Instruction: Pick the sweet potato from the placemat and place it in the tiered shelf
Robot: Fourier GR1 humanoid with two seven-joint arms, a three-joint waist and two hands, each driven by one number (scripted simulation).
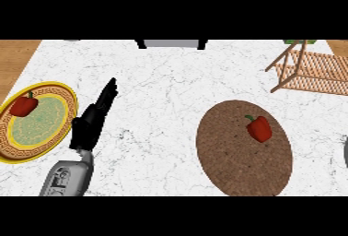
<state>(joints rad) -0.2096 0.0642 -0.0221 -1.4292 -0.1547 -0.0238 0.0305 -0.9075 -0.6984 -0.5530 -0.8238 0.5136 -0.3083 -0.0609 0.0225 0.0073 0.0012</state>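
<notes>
Item one: red vegetable with a green stem [259, 128], lying on the brown woven placemat [234, 166], right of centre. The task calls it a sweet potato; I see something more like a red pepper. Untouched, well apart from either hand.

Item two: wooden tiered shelf [314, 71], far right corner, my destination.

Item three: a second red vegetable [24, 105] on the yellow-rimmed plate [58, 87], far left; I judge it a distractor.

Item four: left hand [94, 118], fingers straight, holding nothing, resting beside the plate.

Item five: right hand, a grey sliver at the right edge [345, 152]; fingers unseen, so I cannot tell its state. Nearest the placemat, hence my likely picker.
</notes>
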